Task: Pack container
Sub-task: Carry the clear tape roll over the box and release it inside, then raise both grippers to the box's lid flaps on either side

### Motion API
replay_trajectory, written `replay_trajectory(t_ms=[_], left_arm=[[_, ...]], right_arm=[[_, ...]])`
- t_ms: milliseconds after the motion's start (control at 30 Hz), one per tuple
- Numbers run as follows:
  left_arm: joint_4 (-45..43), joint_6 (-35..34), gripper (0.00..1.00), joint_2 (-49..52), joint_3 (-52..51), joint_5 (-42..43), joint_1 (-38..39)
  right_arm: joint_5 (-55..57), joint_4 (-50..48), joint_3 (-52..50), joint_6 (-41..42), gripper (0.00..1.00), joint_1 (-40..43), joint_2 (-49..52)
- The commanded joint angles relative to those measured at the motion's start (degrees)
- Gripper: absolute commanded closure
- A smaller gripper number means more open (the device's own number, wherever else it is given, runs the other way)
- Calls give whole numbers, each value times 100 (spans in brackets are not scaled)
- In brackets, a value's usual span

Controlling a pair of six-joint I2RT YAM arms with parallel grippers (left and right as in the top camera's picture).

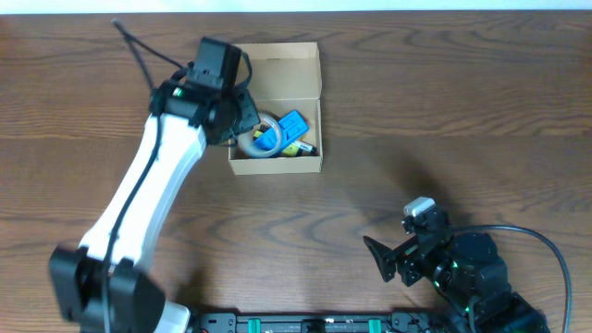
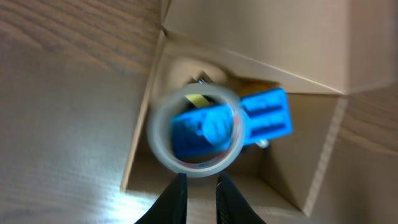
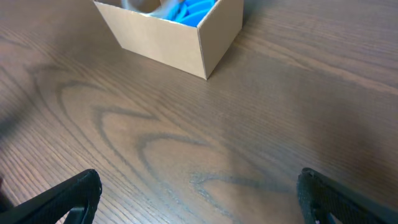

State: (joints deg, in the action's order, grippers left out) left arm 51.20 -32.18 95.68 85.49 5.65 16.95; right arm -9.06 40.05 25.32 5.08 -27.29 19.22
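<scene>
The tan cardboard container (image 1: 294,67) stands open at the far left of centre, its flap lid folded back. A clear tape ring (image 1: 260,141) is falling into it; inside lie a blue object (image 1: 282,129) and small dark and yellow items. My left gripper (image 1: 237,118) hovers over the box's left side. In the left wrist view its fingers (image 2: 200,180) are a narrow gap apart with nothing between them, just short of the blurred tape ring (image 2: 194,129), which is in the air over the blue object (image 2: 264,115). My right gripper (image 1: 387,259) is wide open and empty near the front right.
The wood-grain table (image 1: 444,129) surrounds the box. The right wrist view shows the container's near corner (image 3: 202,43) far ahead across the bare table (image 3: 205,155).
</scene>
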Motion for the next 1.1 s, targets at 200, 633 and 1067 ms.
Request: replay_trajectory(t_ms=[200, 633, 1067], left_arm=[[-15, 651, 84, 787, 273, -160, -92], [555, 697, 3, 374, 1246, -160, -92], [1115, 778, 4, 356, 1368, 212, -92]], right_arm=[[-17, 4, -7, 66, 1, 37, -42], [413, 319, -7, -195, 1, 37, -42], [341, 269, -4, -144, 1, 33, -42]])
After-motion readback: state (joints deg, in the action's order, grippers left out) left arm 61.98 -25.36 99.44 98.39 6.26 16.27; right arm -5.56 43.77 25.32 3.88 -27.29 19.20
